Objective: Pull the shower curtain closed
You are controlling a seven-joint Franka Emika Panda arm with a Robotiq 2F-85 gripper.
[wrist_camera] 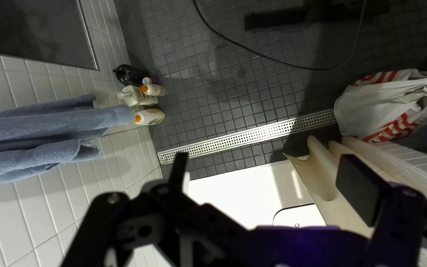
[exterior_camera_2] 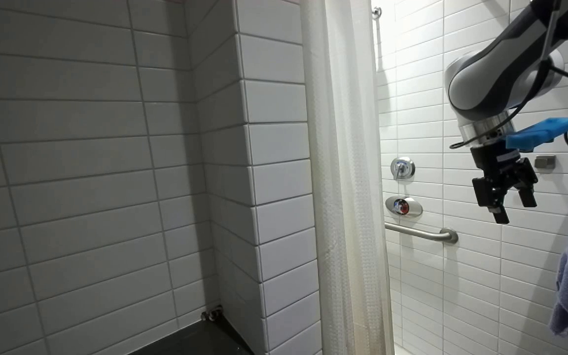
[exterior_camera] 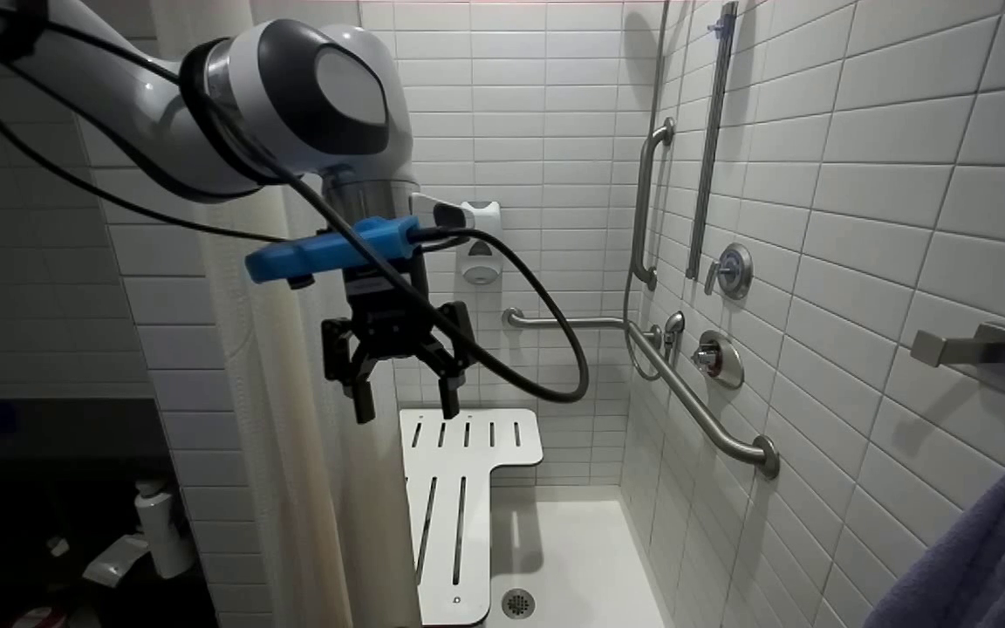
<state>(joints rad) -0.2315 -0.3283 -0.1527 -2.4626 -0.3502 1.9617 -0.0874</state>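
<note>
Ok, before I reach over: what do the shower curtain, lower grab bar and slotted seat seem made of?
Shower curtain: probably fabric, matte cream, from its soft folds and waffle-like texture.
Lower grab bar: metal, likely stainless steel, from its grey satin sheen.
Slotted seat: perhaps rigid plastic, smooth white, flat with clean-cut slots.

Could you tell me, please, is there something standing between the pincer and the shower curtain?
Nothing visible does. In an exterior view, a gap separates the open pincer from the shower curtain; the grab bar seen in that gap is mounted on the tiled wall behind, not in between.
</note>
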